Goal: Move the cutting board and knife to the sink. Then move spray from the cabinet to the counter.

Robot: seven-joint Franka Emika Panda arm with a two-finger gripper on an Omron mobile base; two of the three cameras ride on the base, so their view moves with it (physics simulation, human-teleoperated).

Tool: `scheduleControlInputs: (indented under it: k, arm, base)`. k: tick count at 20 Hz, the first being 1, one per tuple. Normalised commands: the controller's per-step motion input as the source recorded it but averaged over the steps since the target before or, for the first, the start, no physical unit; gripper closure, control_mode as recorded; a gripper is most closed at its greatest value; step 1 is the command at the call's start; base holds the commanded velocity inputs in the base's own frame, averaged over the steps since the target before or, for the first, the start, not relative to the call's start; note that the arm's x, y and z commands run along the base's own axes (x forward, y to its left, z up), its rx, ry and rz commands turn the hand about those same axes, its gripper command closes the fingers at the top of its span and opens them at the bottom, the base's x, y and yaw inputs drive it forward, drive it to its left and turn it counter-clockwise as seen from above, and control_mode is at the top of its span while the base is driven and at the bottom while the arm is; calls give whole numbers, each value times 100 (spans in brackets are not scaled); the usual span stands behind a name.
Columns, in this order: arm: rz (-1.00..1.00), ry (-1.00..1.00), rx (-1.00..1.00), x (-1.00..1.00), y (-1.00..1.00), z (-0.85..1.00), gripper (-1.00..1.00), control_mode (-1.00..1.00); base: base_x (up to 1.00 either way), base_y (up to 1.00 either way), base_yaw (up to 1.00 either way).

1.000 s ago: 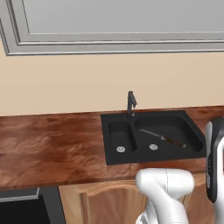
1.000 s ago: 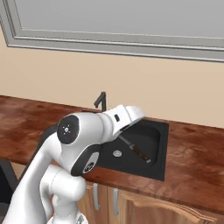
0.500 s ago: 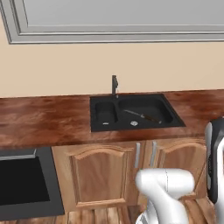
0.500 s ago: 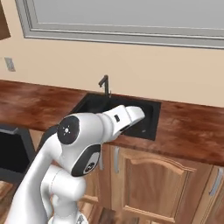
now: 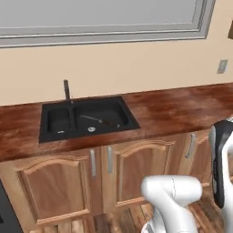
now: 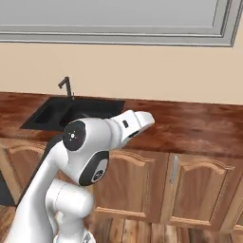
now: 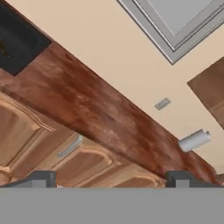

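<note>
The black double-basin sink (image 5: 57, 120) is set into the reddish-brown counter (image 5: 182, 109), with its slim faucet (image 5: 67, 91) behind it. The knife (image 5: 98, 120) lies in the larger basin, silver blade to the left and dark handle to the right. I cannot make out the cutting board, and the spray is out of view. My gripper (image 7: 111, 179) is open with nothing between its fingertips, held in the air in front of the lower cabinet doors and aimed at the counter (image 7: 87, 100) right of the sink (image 7: 17, 43). A dark wood wall cabinet (image 7: 210, 89) hangs at the far right.
Wooden lower cabinet doors (image 5: 59, 186) with grey handles run under the counter (image 6: 190, 123). A wall outlet (image 7: 162, 103) and a white paper-towel roll (image 7: 194, 140) sit above the counter to the right. A grey-framed window (image 6: 118, 19) spans the wall. My white arm (image 6: 95, 142) stands before the cabinets.
The base has backed away and driven right, so the sink slid left and shrank in both base views and the lower cabinets came into sight. The gripper stayed open.
</note>
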Motion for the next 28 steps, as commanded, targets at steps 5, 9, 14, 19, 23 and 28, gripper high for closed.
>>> scheduleControlInputs:
  k: [5, 9, 14, 19, 23, 28]
  arm:
    - [0, 0, 0, 0, 0, 0, -100, 100]
    - [0, 0, 0, 0, 0, 0, -100, 100]
    - [0, 0, 0, 0, 0, 0, -100, 100]
    - [0, 0, 0, 0, 0, 0, -100, 100]
    - [0, 0, 0, 0, 0, 0, -100, 100]
    - [0, 0, 0, 0, 0, 0, -100, 100]
  base:
    - [0, -81, -63]
    - [5, -56, -76]
    - [7, -58, -75]
    - [0, -66, -71]
    - [0, -73, -66]
    - [3, -64, -64]
